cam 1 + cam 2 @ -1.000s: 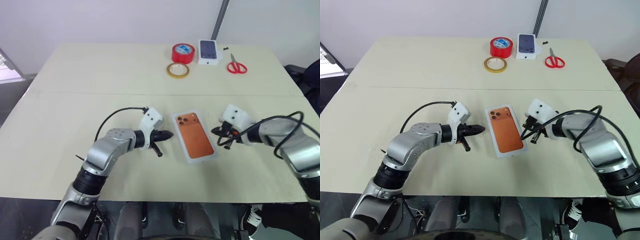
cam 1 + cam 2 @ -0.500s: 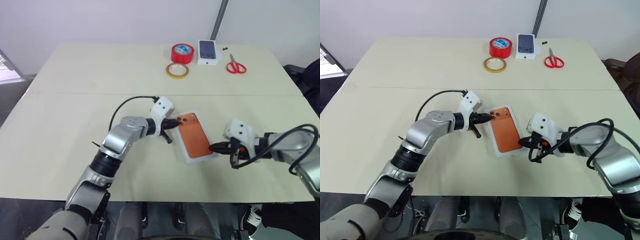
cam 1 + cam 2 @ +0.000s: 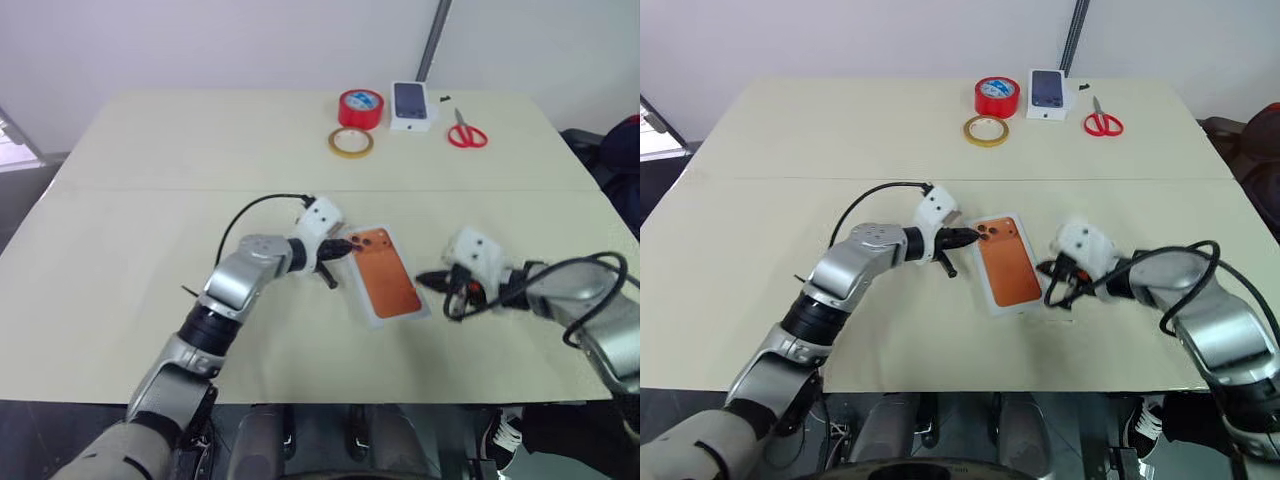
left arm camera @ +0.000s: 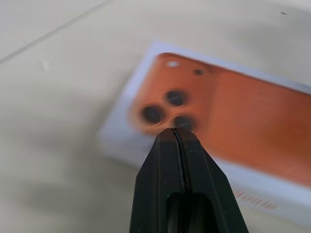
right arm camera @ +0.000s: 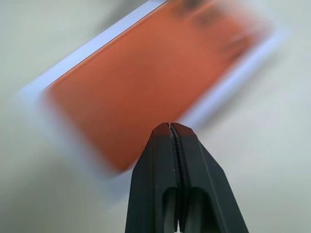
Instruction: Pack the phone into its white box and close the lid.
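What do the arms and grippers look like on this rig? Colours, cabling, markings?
Both arms have silver-grey metallic shells with black joint rings. Each wrist carries a white blocky housing with small dark dots, and a loose black cable loops from it back along the arm. The left gripper and right gripper each have two slim, tapering black fingers. No readable markings.

Cream table carries closed white box, red tape, yellowish tape ring, scissors

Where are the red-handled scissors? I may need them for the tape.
In the left eye view, the red-handled scissors lie at the table's far edge, right of the small white phone box.
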Available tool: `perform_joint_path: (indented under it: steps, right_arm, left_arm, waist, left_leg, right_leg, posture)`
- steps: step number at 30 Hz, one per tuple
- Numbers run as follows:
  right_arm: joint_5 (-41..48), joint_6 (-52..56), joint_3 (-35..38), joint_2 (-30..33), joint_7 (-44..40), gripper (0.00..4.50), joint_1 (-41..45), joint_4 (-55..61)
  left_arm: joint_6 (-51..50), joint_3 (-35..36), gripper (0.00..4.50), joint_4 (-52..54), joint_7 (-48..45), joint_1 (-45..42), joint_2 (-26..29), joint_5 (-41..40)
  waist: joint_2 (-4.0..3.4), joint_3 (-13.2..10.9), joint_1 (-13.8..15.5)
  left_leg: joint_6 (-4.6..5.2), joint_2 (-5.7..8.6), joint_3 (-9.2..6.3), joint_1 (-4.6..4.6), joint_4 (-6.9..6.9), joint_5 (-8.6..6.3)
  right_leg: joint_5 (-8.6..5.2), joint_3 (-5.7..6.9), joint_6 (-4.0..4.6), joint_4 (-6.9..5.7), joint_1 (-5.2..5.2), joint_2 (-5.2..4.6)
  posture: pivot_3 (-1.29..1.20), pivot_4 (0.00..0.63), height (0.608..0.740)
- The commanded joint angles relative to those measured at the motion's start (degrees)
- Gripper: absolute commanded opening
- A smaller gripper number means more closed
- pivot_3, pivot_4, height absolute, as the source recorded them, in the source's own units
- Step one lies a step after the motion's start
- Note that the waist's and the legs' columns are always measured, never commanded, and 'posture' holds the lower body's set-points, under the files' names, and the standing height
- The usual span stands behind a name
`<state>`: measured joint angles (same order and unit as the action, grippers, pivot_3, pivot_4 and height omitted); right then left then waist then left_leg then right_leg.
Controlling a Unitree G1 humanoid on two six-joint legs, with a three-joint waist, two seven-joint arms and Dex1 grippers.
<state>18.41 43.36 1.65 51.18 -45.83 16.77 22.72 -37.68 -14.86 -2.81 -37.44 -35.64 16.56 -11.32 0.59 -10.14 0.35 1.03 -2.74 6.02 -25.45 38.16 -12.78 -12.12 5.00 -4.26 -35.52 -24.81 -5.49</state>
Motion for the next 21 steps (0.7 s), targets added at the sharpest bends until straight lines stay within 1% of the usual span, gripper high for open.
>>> perform_joint_path:
  steps: [1,4,6,8,10,13,15,17,21]
  right_arm:
    - [-0.8,-3.9,4.2,-1.4,2.3,0.03,4.2,-5.6]
    - [1.4,-5.4,6.5,-2.1,0.8,0.03,7.4,-11.7]
    - [2.7,-6.8,8.4,-2.4,-0.6,0.03,8.6,-16.3]
    - [3.8,-8.2,10.3,-2.4,-2.1,0.03,10.1,-21.5]
    - [4.8,-9.0,11.7,-2.3,-3.2,0.03,11.7,-26.1]
    - [4.9,-9.8,12.0,-2.2,-4.4,0.03,12.8,-28.9]
    - [3.6,-13.4,11.5,-2.0,-6.3,0.03,12.7,-33.5]
    - [3.1,-16.0,11.4,-2.3,-7.3,0.03,12.4,-36.0]
    - [2.6,-19.4,10.9,-2.6,-8.8,0.03,11.9,-37.6]
  left_arm:
    - [2.1,7.5,0.00,7.5,1.1,3.6,4.6,-1.0]
    - [1.5,13.1,0.00,12.6,2.1,8.5,9.0,-1.7]
    - [1.4,18.3,0.00,15.6,2.7,12.3,11.8,-2.7]
    - [1.5,22.0,0.00,17.8,4.0,15.4,13.4,-2.9]
    - [0.9,24.8,0.00,19.2,5.5,17.8,13.8,-3.3]
    - [0.3,26.3,0.00,20.1,6.4,19.0,13.8,-3.9]
    - [-0.2,31.6,0.00,22.8,8.3,22.9,13.1,-5.7]
    - [-0.7,34.7,0.00,25.1,9.1,26.6,13.1,-6.8]
    - [-1.2,36.5,0.00,27.1,10.4,30.1,13.3,-7.6]
  waist:
    - [0.00,0.0,0.1]
    - [-0.01,0.0,0.3]
    - [-0.01,0.0,0.5]
    - [-0.01,0.0,0.5]
    - [-0.01,0.0,0.5]
    - [-0.01,0.0,0.5]
    - [-0.01,0.0,0.3]
    - [-0.01,0.0,-0.1]
    - [-0.03,0.0,-0.1]
  left_leg:
    - [0.00,0.00,0.00,0.00,-0.02,0.00]
    - [0.00,-0.03,0.02,-0.01,-0.04,0.00]
    - [0.00,-0.03,0.02,-0.02,-0.04,0.00]
    - [-0.01,-0.03,0.02,-0.03,-0.01,0.00]
    - [0.00,-0.01,0.03,-0.02,0.01,0.00]
    - [0.00,0.00,0.05,-0.02,0.01,0.00]
    - [-0.01,-0.02,0.07,-0.02,0.00,-0.01]
    - [0.01,-0.04,0.12,0.00,-0.03,-0.02]
    - [0.00,-0.05,0.14,0.05,-0.06,-0.02]
  right_leg:
    - [0.01,0.00,-0.02,0.00,-0.01,0.02]
    - [0.01,0.01,-0.03,0.00,-0.03,0.03]
    - [0.00,0.01,-0.01,0.00,-0.01,-0.03]
    - [0.00,0.00,0.00,0.06,0.03,-0.07]
    - [-0.01,0.01,0.01,0.14,0.08,-0.09]
    - [-0.01,0.00,0.01,0.15,0.10,-0.11]
    - [0.00,0.01,0.00,0.15,0.09,-0.10]
    - [0.01,-0.01,-0.02,0.16,0.08,-0.10]
    - [0.01,-0.01,-0.03,0.02,0.02,-0.07]
  posture:
    - [0.00,0.150,0.730]
    - [0.00,0.150,0.730]
    - [0.00,0.150,0.730]
    - [0.00,0.150,0.730]
    - [0.00,0.150,0.730]
    - [0.00,0.150,0.730]
    - [0.00,0.150,0.730]
    - [0.00,0.150,0.730]
    - [0.00,0.150,0.730]
